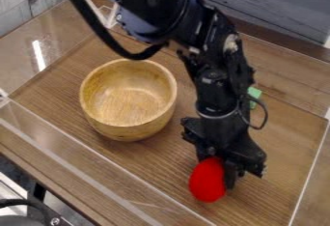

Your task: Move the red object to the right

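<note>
Closest to us, the red object (206, 183) sits on the wooden table (77, 157), near the front edge. The black gripper (221, 170) points down right over it, touching its top. The fingers seem to be beside the toy, but I cannot tell if they really hold it. The toy is round, so it could slip out and roll off the edge if the grip is loose. Farther back sits the wooden bowl (127, 98). A bit of a green block (256, 93) peeks out behind the arm.
</note>
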Available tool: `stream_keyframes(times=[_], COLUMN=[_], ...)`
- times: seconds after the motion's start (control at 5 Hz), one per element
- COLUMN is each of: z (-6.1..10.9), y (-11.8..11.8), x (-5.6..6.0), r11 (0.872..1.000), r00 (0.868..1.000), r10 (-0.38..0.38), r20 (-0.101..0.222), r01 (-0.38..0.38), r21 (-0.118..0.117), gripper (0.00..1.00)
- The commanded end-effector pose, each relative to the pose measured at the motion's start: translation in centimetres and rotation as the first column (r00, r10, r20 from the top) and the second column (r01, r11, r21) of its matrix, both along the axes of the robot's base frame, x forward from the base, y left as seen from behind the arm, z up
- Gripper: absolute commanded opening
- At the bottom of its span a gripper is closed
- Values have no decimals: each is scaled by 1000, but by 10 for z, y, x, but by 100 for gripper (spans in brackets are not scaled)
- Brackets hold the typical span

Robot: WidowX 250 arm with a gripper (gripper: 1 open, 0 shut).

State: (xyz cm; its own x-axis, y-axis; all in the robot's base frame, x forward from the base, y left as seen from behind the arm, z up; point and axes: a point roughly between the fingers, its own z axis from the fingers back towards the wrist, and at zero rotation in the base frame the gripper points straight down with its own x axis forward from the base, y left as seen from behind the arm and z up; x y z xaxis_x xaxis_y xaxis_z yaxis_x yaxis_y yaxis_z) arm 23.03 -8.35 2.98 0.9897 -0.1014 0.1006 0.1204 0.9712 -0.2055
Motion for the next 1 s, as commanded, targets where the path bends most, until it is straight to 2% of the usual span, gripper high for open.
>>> stream_keyframes(times=[0.0, 0.2, 0.6, 0.8], z=[3, 13, 7, 9], y=[6, 3, -27, -26], x=[16, 14, 19, 19], r11=[1000, 1000, 992, 990], r00=[999, 999, 992, 991], r10=[5, -21, -123, -136], r20=[44, 31, 13, 11], r01=[-4, 21, 123, 136], r21=[-15, -6, 18, 37], gripper=[0, 100, 100, 100])
